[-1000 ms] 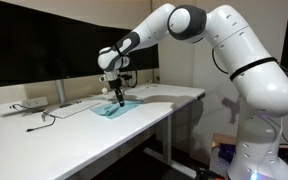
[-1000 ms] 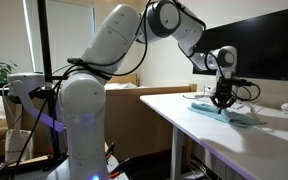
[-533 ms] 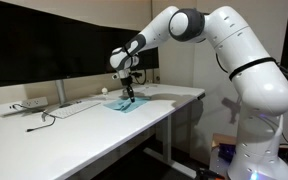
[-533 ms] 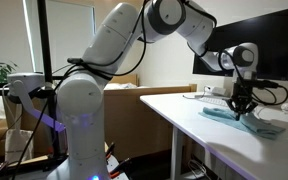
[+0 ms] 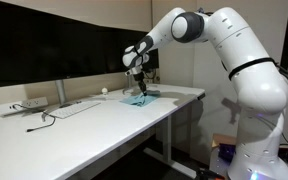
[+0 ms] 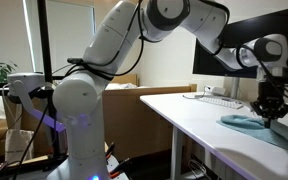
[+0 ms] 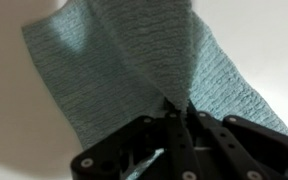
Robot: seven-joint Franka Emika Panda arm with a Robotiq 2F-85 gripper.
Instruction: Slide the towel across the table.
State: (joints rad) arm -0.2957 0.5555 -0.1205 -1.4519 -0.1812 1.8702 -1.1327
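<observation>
The claw [image 5: 139,92] is pinched fully shut, tips pointing straight down at the table [image 5: 84,128], and it's got the towel [image 5: 136,100] caught right at its tips. In the wrist view the two fingers [image 7: 192,128] are squeezed together with basically no gap. The teal fabric bunches into a raised fold that runs straight into where they meet, so I'd call that a grip on the cloth and not just a poke.

The rest of the towel lies pretty flat on the table, fanning out from the fingertips. In the wrist view it fills most of the space ahead of the claw, with bare white tabletop showing off to both sides. In an exterior view the towel [image 6: 246,123] sits directly below the claw and spreads out to one side of it, and it looks a bit rumpled.

Around it:
- The dark monitors [image 5: 54,50] stand behind the claw along the back of the table.
- A keyboard [image 5: 77,107] sits well off to the side of the claw, in front of the screens.
- A white power strip [image 5: 14,107] is way further along that same side, about as far from the claw as the table goes.

The big white arm [image 5: 229,50] reaches in over the table's long front edge to get there.
</observation>
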